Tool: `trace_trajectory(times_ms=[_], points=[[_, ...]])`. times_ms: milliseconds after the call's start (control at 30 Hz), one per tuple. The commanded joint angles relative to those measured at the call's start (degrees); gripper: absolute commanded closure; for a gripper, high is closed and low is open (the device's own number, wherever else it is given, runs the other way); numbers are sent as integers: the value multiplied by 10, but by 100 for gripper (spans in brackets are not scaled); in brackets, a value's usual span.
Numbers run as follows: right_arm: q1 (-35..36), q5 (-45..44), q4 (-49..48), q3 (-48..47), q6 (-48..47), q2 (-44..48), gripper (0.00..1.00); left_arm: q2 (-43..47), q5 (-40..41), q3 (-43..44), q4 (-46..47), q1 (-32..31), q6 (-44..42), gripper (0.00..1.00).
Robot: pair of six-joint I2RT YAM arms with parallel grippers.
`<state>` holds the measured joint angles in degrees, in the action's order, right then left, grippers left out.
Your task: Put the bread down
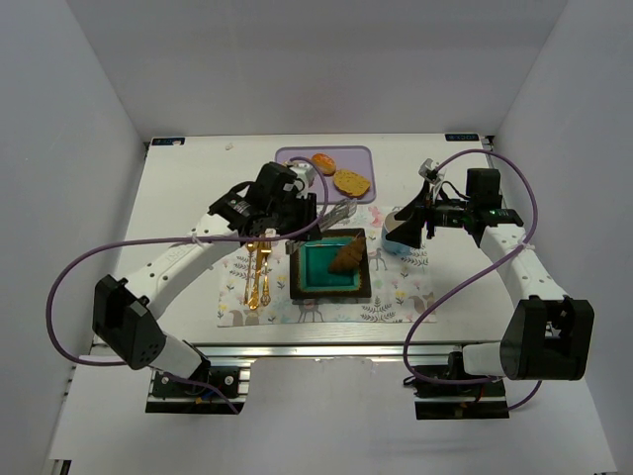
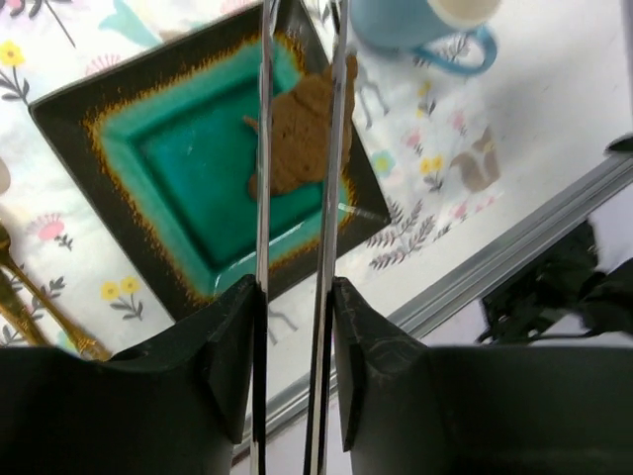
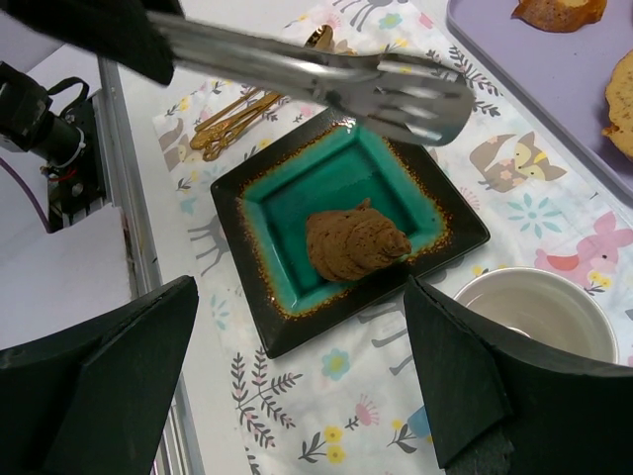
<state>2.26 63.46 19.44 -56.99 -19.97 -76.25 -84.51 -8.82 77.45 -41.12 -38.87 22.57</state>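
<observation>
The bread [image 3: 351, 242] lies on the teal floor of the square plate [image 3: 297, 332], toward its right side, so the placing looks done. The tongs [image 3: 326, 74] hang above the plate's far edge with their tips apart and empty, clear of the bread, which reads as a release. The left hand [image 2: 297, 297] is closed on the tongs: its two fingers [image 2: 227, 336] press the handle arms from both sides, loosely enough that the arms stand apart, and it touches nothing else. The right hand [image 3: 297, 376] is spread wide and holds nothing; it hovers above the mug [image 3: 534, 317], just right of the plate, probably to keep out of the way. Plate and mug stand on a patterned placemat [image 1: 396, 297] on the tabletop [image 1: 178, 188]; other pieces [image 1: 351, 181] lie on the purple tray [image 1: 297, 158] at the far side
</observation>
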Motion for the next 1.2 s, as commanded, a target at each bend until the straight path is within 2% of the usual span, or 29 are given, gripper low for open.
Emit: trace_trajectory(times_ms=[0,100,233,433,633,933,1167], points=[[-2,18,-10,3,-8,12,11,22,-7,2,71,46,68,57],[-2,18,-10,7,-7,14,11,17,-35,-33,151,100,150,59],[-2,19,-11,8,-8,15,11,-38,-28,-8,173,133,206,57],[-2,20,-18,10,-4,15,11,-150,-58,78,172,143,217,57],[-3,19,-19,17,-2,17,11,-197,-57,104,170,148,237,57],[-3,18,-25,17,1,14,11,-248,-74,130,180,149,238,50],[-3,19,-29,19,5,13,11,-283,-77,161,164,148,231,50]])
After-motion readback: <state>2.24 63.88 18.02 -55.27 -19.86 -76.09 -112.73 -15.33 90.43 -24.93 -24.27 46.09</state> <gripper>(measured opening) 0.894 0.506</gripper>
